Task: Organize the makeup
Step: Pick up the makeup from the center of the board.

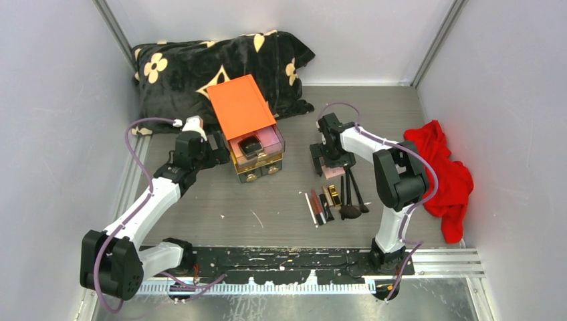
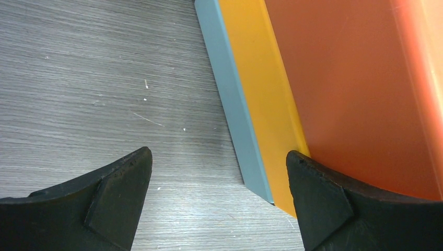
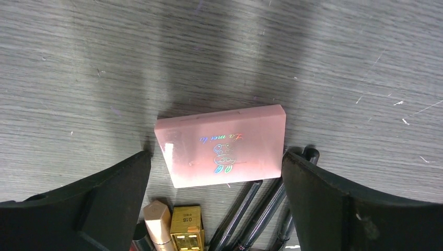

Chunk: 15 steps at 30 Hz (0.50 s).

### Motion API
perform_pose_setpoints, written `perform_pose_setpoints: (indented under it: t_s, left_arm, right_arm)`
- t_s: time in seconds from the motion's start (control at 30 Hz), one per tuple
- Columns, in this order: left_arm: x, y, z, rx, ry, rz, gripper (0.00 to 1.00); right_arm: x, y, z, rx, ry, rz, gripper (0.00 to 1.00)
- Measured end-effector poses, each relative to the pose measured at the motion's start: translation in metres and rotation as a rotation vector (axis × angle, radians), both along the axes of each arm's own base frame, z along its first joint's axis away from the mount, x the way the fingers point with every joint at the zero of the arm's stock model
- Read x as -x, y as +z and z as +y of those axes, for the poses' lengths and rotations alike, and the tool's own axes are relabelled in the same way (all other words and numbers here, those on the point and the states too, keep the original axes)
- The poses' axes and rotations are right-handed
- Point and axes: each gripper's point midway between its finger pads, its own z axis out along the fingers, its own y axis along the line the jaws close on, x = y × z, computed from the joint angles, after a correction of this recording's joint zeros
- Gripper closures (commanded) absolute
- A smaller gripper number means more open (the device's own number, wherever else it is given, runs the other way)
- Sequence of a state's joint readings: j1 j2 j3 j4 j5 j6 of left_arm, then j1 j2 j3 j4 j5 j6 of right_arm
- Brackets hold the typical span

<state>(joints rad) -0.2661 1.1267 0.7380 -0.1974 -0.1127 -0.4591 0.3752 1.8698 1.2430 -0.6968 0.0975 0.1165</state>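
Pink palette (image 3: 222,144) lies flat on the tabletop (image 1: 267,214) right of the orange box (image 1: 242,107), at the far end of the brushes (image 1: 351,194) and tubes (image 1: 321,206), between the right gripper's (image 3: 217,157) wide-spread jaws, while the left gripper (image 2: 219,157) gapes, holding nothing, at the box's left edge.

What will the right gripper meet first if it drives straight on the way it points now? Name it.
Most likely the pink palette, lying flat on the table right between the fingers of the open right gripper. How high the gripper stands above it is unclear from this view.
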Motion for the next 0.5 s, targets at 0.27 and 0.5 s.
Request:
perform_pose_setpoints:
  t_s: [0.27, 0.5]
  left_arm:
    - [-0.0002, 0.0, 0.0007, -0.002, 0.003, -0.001, 0.0]
    - [-0.0001, 0.0002, 0.0012, -0.003, 0.005, -0.001, 0.0]
  right_arm:
    - [-0.0068, -0.0009, 0.0018, -0.005, -0.001, -0.013, 0.69]
    - [-0.0101, 0.0008, 0.0015, -0.003, -0.023, -0.028, 0.99]
